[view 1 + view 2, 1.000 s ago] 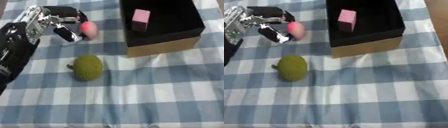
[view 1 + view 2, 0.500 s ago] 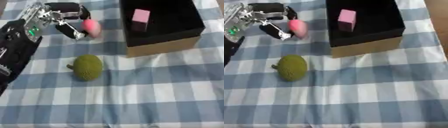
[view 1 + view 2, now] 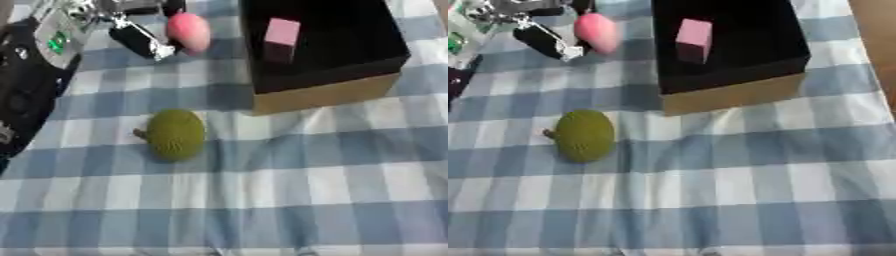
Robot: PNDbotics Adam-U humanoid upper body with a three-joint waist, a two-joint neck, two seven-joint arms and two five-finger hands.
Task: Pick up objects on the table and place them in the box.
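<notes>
Left eye view takes in a table (image 3: 350, 200) covered by a blue-and-white checked cloth (image 3: 289, 220), which fills nearly the whole frame. Toward the far right part of the table stands an open box (image 3: 328, 95), black inside with a tan cardboard front wall. A pink block (image 3: 282, 35) stands upright on the box floor, nearer its left wall. Along the table's left edge the robot's black left arm (image 3: 26, 95) comes in, with a small green-lit panel near the wrist. At the far left corner the left hand (image 3: 131, 30) has its fingers and thumb curled around a pink egg-shaped object (image 3: 189, 32), which is held just left of the box's left wall; it is clear of the cloth. Nearer the middle of the table, left of centre, a rough green fruit-shaped object (image 3: 176, 134) with a short stem on its left side lies on the cloth, well apart from the hand and near the box's front corner.
</notes>
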